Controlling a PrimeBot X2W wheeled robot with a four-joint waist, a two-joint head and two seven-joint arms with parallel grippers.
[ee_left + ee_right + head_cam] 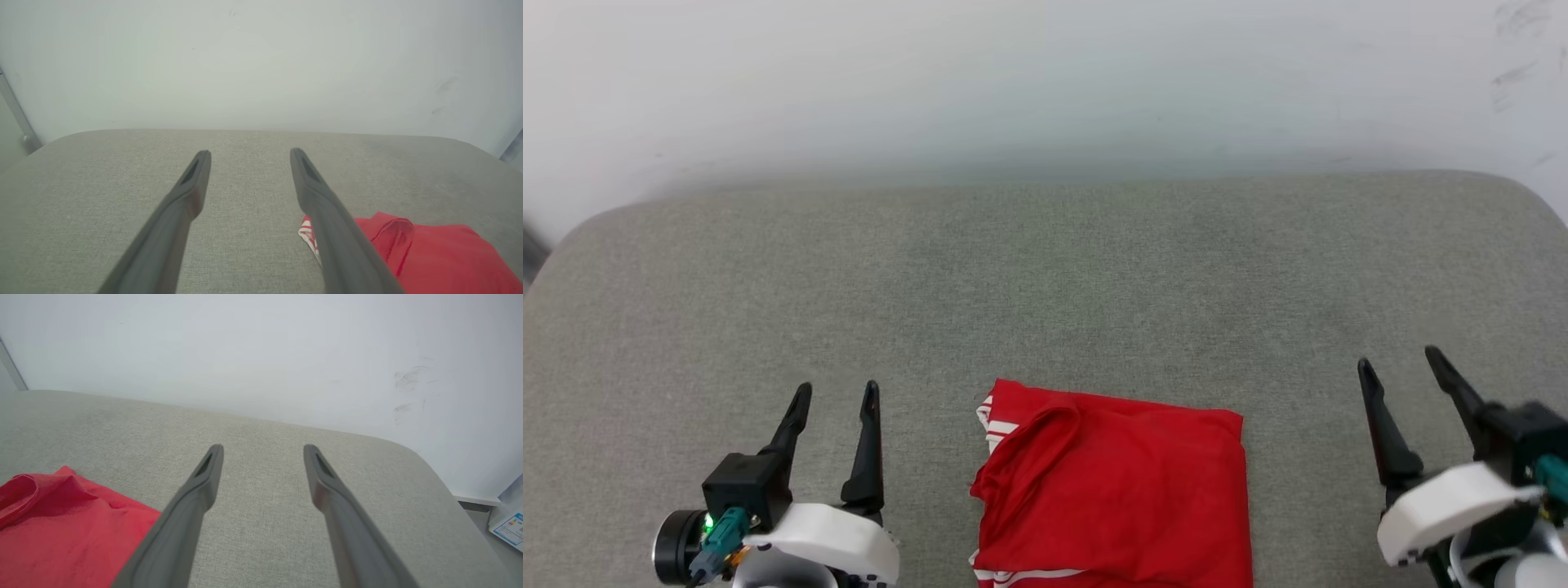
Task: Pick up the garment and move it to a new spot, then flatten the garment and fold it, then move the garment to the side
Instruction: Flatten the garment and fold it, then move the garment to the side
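**Both grippers spread wide and empty, folded garment lying between them**

The left gripper (839, 385) hangs well above the grey upholstered cushion (1045, 278) with its two dark fingers spread as far apart as they go and nothing between them. The right gripper (1397, 358) does the same on the other side: fingers splayed, holding nothing, tips pointing toward the pale wall (1045, 82) beyond.

The garment (1111, 490) lies flat on the cushion in the gap between the two grippers, touching neither. It is only slightly nearer the left one than the right. It is folded into a squarish red packet. Its far edge sits about level with the left gripper's fingertips and runs straight across, from one gripper toward the other.

The near end runs out of the head view's bottom edge, so I cannot tell which way its long axis lies. White-and-red striped trim peeks out along the side facing the left gripper, at the far corner and again near the bottom. A soft ridge of cloth curves along that same side.

From the left wrist, the garment (441, 253) sits just beside the inner finger, low on that finger's outer side. From the right wrist, it (61, 531) lies off to the inner finger's side, partly behind that finger.
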